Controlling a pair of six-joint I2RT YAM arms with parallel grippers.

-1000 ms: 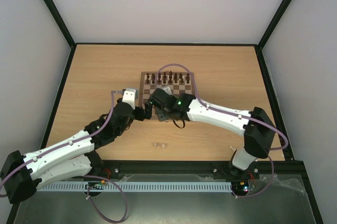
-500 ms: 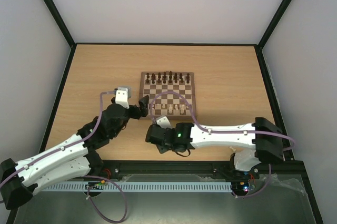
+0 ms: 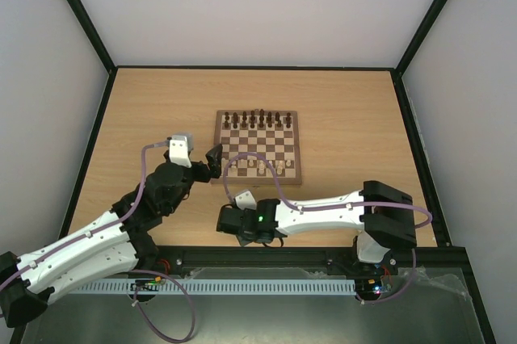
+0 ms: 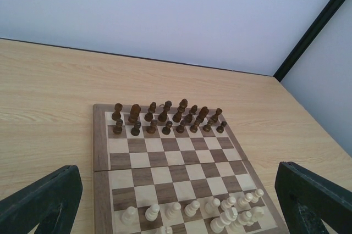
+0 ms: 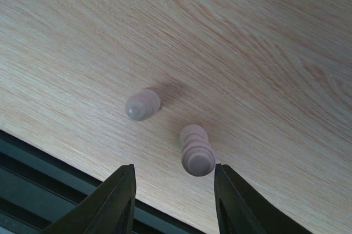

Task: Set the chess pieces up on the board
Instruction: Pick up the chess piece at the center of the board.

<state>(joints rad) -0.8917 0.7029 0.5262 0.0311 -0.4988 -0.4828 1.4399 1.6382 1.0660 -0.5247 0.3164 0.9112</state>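
The board (image 3: 219,147) lies mid-table, with dark pieces (image 3: 257,119) on its far rows and several pale chess pieces (image 3: 263,166) on its near rows. The left wrist view shows the same board (image 4: 100,160) and pale pieces (image 4: 192,208). My left gripper (image 3: 214,157) hovers open at the board's near-left corner, holding nothing. My right gripper (image 5: 173,190) is low over the table by the front edge, open. A ribbed pale piece (image 5: 197,151) stands between its fingers, close to the right finger (image 5: 239,204) and not gripped. A second pale piece (image 5: 143,104) stands just beyond.
The dark front rail (image 5: 49,173) runs right behind the right gripper. Black frame posts (image 3: 416,130) and pale walls bound the wooden table (image 3: 153,110). The right arm (image 3: 323,208) lies across the near table, below the board.
My right arm swung back from the board's near edge to the table's front edge, over the two loose pieces, and its jaws narrowed. My left arm drew back slightly to the left.
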